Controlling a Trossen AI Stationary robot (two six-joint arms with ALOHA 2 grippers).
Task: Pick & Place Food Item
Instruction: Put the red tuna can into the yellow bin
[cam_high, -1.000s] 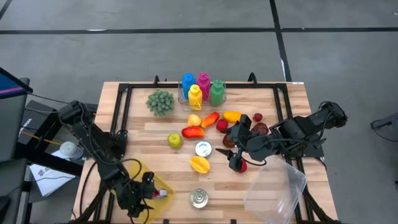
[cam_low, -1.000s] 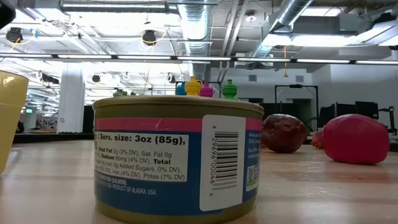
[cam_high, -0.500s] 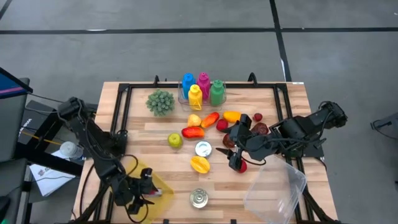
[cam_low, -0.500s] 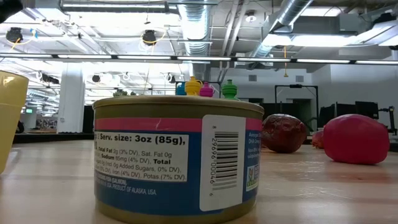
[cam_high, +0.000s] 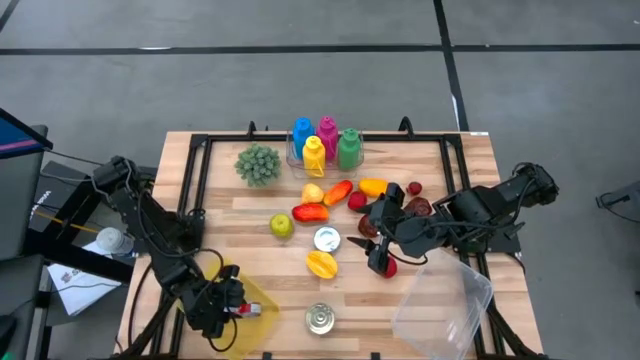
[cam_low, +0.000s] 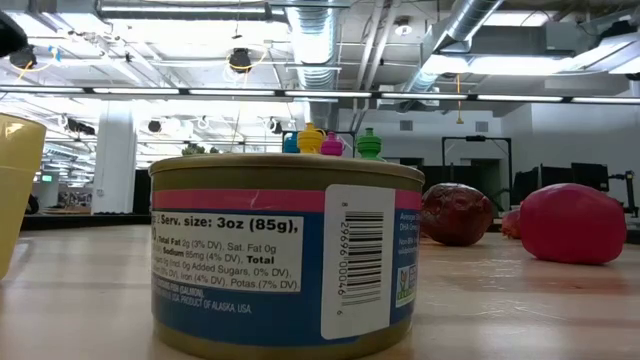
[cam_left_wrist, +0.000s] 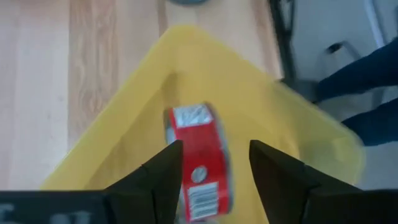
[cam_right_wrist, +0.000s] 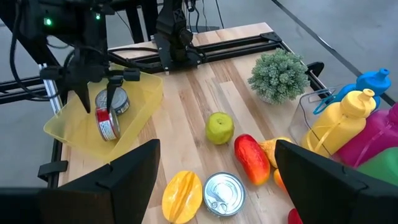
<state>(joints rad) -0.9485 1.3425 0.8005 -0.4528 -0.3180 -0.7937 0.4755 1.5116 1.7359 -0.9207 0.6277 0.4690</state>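
My left gripper (cam_left_wrist: 214, 168) hangs over the yellow tray (cam_left_wrist: 292, 134) at the near-left corner of the desk (cam_high: 250, 215), and the red can (cam_left_wrist: 199, 158) sits straight ahead at twelve o'clock, right between my two fingers (cam_left_wrist: 163, 171). The can stands on its edge, its round faces turned toward each finger, so its short axis runs across the gap and its label band faces me. The jaws stand partly apart with a sliver of yellow showing between the can and the right finger, so I cannot tell whether they touch it; I judge they need only come together where they are. From across the desk, the can shows upright in the tray under those fingers, with a second, silver-topped tin (cam_right_wrist: 115, 102) just beside it. My left arm is clearly the nearer one. My right gripper (cam_high: 380, 255) waits open at about three o'clock, well apart, over the scattered fruit beside the clear tub (cam_high: 445, 300).
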